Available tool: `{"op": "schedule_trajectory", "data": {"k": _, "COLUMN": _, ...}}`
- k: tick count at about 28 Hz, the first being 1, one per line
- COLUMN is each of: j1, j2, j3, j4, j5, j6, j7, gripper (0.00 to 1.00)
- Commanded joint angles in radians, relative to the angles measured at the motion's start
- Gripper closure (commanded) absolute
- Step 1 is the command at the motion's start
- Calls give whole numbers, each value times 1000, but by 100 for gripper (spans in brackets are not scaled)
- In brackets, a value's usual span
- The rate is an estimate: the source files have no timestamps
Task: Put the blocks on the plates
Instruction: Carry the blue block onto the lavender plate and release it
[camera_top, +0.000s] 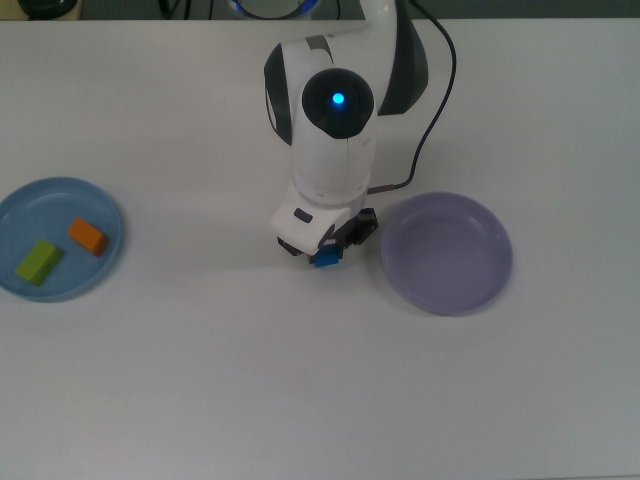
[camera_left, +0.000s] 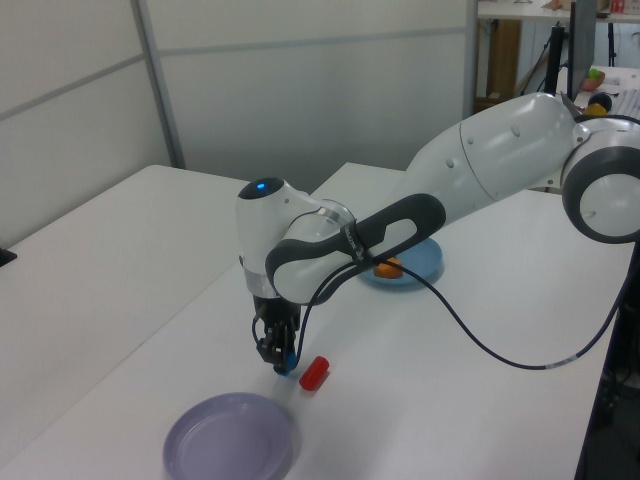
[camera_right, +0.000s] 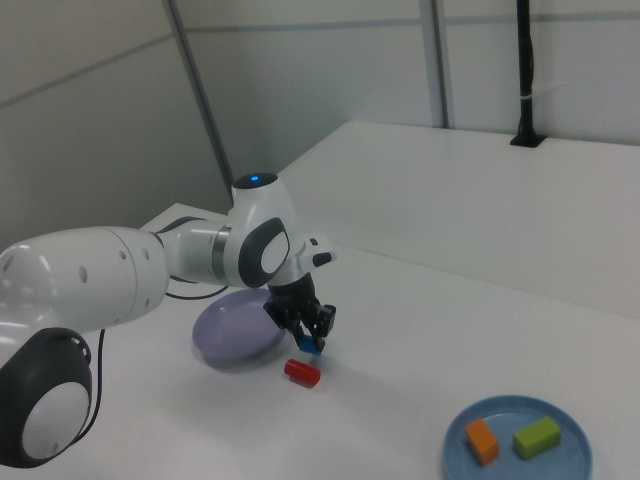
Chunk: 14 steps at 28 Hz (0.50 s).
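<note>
My gripper (camera_top: 322, 252) (camera_left: 281, 360) (camera_right: 308, 338) is shut on the small blue block (camera_top: 325, 259) (camera_right: 309, 346), which hangs just above the table. The red block (camera_left: 314, 373) (camera_right: 302, 372) lies on the table right beside it and is hidden under the arm in the top view. The lavender plate (camera_top: 446, 252) (camera_left: 230, 440) (camera_right: 230, 325) sits close by, on the top view's right of the gripper, with nothing in it. Far on the top view's left, the light blue plate (camera_top: 60, 212) (camera_right: 520, 462) holds the green block (camera_top: 38, 262) (camera_right: 536, 437) and the orange block (camera_top: 87, 236) (camera_right: 482, 441).
The arm's black cable (camera_top: 425, 130) trails over the table behind the gripper. The white table's edge (camera_left: 60, 425) runs close to the lavender plate in the left view.
</note>
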Motion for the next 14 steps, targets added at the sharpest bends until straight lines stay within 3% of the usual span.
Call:
{"op": "schedule_trajectory", "data": {"k": 1, "j1": 13, "j2": -37, "j3": -4, "j4": 2, "j5": 5, "j6": -49, "j7": 10, "gripper": 97}}
{"op": "schedule_trajectory", "data": {"k": 11, "j1": 140, "j2": -30, "j3": -1, "j4": 19, "j5": -1, "j6": -41, "j7": 139, "gripper": 97}}
{"op": "schedule_trajectory", "data": {"k": 14, "j1": 150, "j2": -31, "j3": -1, "j4": 22, "j5": 8, "j6": -43, "j7": 152, "gripper": 97}}
